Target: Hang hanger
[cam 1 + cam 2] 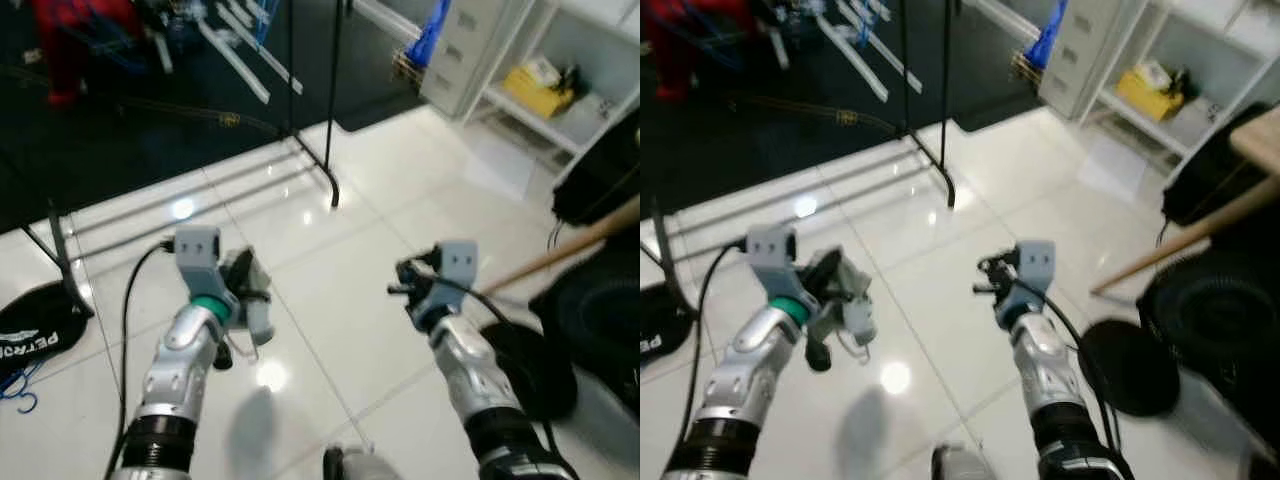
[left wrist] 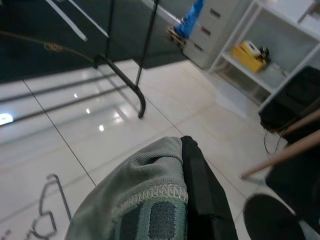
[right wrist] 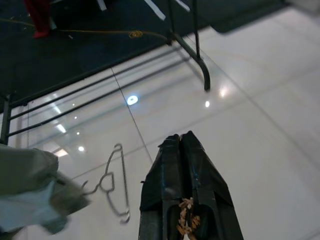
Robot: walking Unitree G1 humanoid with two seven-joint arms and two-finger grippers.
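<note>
My left gripper is raised over the white tile floor, shut on a bunched grey-green garment that hides most of its fingers. A thin wire hanger lies on the tiles, below the gripper. My right gripper hovers at the same height to the right, its black fingers pressed shut with nothing between them. The black clothes rack stands ahead, its leg on the tiles and its base rails running along the floor.
A black bag and a blue hanger lie at the left. At the right are a leaning wooden pole and black round gear. A white shelf and grey drawers stand at the back right.
</note>
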